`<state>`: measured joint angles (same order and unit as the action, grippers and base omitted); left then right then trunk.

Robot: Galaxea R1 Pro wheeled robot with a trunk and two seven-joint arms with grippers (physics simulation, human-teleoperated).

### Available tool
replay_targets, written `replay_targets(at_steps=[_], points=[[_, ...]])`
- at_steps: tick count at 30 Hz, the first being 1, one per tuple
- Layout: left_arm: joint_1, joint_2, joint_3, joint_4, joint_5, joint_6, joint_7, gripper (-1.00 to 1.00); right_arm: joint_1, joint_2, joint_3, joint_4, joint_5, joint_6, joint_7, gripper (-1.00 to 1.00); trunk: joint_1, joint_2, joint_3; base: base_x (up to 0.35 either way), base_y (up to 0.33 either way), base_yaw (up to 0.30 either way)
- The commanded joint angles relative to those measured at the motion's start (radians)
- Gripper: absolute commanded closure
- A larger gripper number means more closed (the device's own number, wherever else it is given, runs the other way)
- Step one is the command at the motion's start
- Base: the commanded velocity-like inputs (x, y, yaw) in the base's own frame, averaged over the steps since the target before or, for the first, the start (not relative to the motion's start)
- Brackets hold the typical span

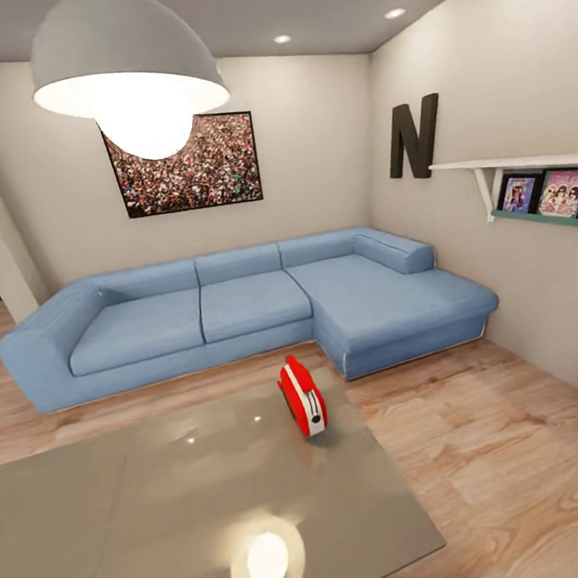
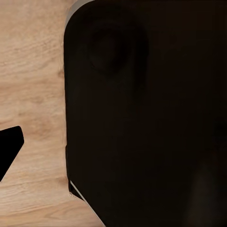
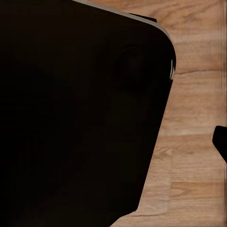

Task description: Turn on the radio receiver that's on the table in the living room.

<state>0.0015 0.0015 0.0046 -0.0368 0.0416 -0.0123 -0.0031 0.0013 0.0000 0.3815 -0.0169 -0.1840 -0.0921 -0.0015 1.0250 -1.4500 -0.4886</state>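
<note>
Radio receiver (image 1: 301, 396) stands upright near the table's (image 1: 128, 526) far right corner; gripper states cannot be told.

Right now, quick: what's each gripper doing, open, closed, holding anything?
Left gripper: cannot be told; a dark shape blocks its wrist view.
Right gripper: cannot be told, same reason.

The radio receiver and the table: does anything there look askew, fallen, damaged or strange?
Nothing stands out. The radio receiver stands upright on its narrow base, near the far right corner of the table, by the sofa. The bright spot on the tabletop looks like a reflection of the pendant lamp.
</note>
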Motion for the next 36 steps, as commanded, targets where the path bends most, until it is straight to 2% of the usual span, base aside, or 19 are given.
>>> replay_targets(at_steps=[1, 18, 36], points=[[0.000, 0.000, 0.000, 0.000, 0.000, 0.000, 0.000, -1.00, 0.000, 0.000, 0.000, 0.000, 0.000, 0.000, 0.000, -1.00, 0.000, 0.000, 0.000, 0.088, -0.278, 0.000], [0.000, 0.001, 0.000, 0.000, 0.001, 0.000, 0.000, -1.00, 0.000, 0.000, -0.001, 0.000, 0.000, -0.001, 0.000, -1.00, 0.000, 0.000, 0.000, 0.071, -0.270, 0.004], [0.000, 0.002, 0.000, 0.000, 0.021, 0.000, 0.000, -1.00, 0.000, 0.000, 0.000, 0.000, 0.003, -0.001, 0.000, -1.00, 0.000, 0.000, -0.001, 0.001, -0.020, 0.253]])
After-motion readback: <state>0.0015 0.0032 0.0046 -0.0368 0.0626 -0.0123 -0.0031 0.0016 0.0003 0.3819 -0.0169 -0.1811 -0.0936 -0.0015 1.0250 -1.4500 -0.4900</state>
